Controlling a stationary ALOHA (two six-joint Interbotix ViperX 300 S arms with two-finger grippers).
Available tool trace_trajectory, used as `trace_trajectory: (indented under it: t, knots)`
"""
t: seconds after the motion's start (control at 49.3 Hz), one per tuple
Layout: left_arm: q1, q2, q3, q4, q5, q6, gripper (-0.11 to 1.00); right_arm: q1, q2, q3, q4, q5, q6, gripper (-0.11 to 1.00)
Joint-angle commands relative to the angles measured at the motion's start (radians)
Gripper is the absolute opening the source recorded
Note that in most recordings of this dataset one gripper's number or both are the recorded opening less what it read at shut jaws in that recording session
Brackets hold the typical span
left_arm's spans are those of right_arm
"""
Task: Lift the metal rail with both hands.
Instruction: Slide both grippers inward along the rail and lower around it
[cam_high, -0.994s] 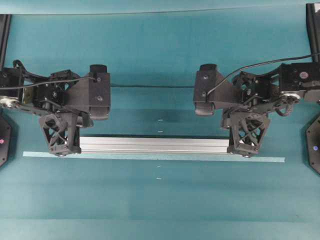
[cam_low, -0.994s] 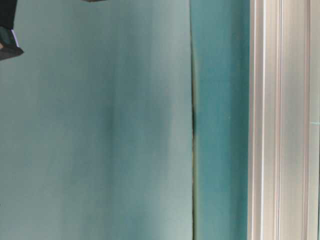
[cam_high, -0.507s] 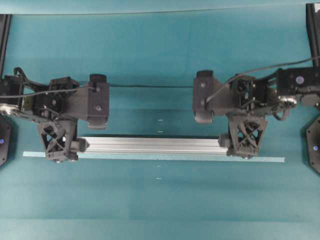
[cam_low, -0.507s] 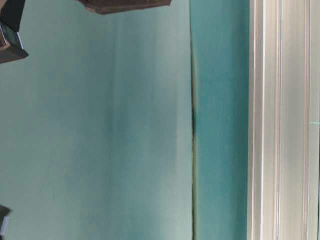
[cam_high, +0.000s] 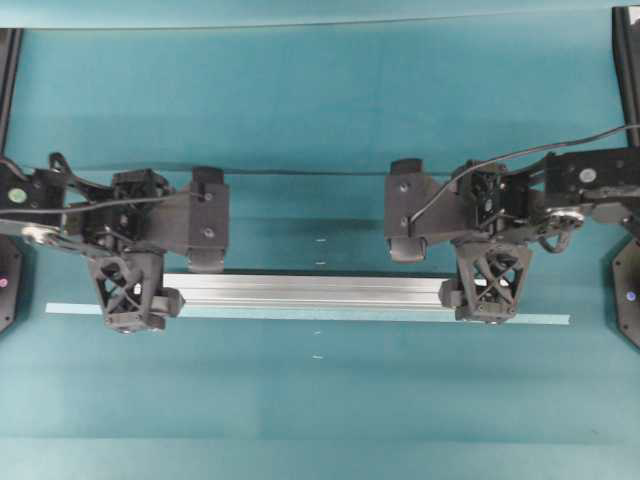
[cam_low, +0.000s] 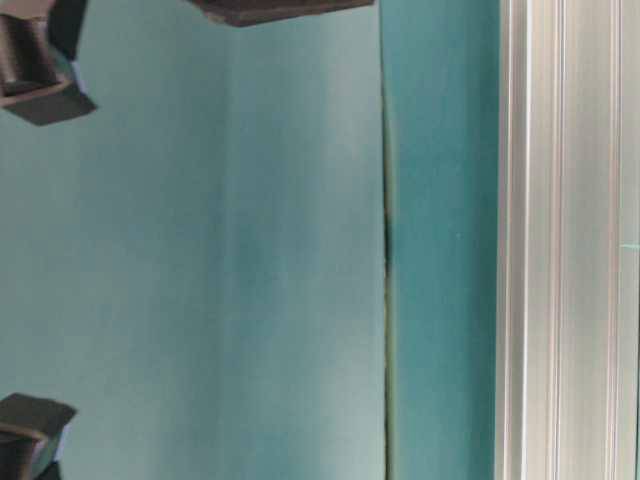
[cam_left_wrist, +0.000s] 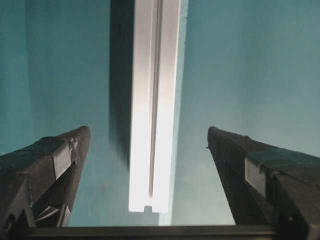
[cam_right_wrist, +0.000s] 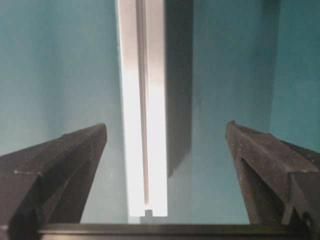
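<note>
The metal rail (cam_high: 310, 290) is a silver grooved bar lying flat across the middle of the teal table. My left gripper (cam_high: 135, 297) stands over its left end and my right gripper (cam_high: 488, 290) over its right end. In the left wrist view the rail (cam_left_wrist: 152, 125) runs away between the spread black fingers (cam_left_wrist: 55, 165) of the left gripper (cam_left_wrist: 148, 131), with teal gaps on both sides. The right wrist view shows the same: the rail (cam_right_wrist: 142, 100) lies between the wide fingers (cam_right_wrist: 260, 165) of the right gripper (cam_right_wrist: 166, 126), untouched. Both are open.
A thin pale tape strip (cam_high: 540, 319) lies along the rail's near side and reaches past both ends. Small white marks (cam_high: 318, 240) dot the mat. Black stands (cam_high: 625, 290) flank the table. The table-level view shows the rail (cam_low: 560, 240), a mat seam (cam_low: 385, 240) and black gripper parts (cam_low: 40, 70).
Both grippers have gone from shut above the rail's ends to wide open, coming down toward it. The left arm has shifted slightly right. The rail lies where it was.
</note>
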Motion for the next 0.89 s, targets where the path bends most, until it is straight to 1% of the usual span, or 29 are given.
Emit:
trace_trajectory:
  t: [0.0,0.264,0.426,0.568,0.731,0.873]
  knots:
    - [0.002,0.003,0.005,0.002,-0.034,-0.003,0.98,0.003,0.011,0.006,0.005,-0.017,-0.003,1.0]
    - [-0.005,0.023,0.058,0.002,-0.12,-0.017,0.98,0.014,0.021,0.049,0.025,-0.078,-0.003,1.0]
    - [-0.012,0.048,0.094,0.002,-0.167,-0.018,0.98,0.021,0.04,0.08,0.026,-0.117,-0.005,1.0]
    - [-0.015,0.066,0.098,0.003,-0.183,-0.028,0.98,0.025,0.063,0.106,0.029,-0.153,-0.005,1.0]
    - [-0.012,0.095,0.106,0.002,-0.222,-0.023,0.98,0.025,0.081,0.126,0.029,-0.207,-0.006,1.0]
    - [-0.006,0.126,0.109,0.003,-0.245,-0.02,0.98,0.023,0.097,0.14,0.029,-0.229,-0.011,1.0]
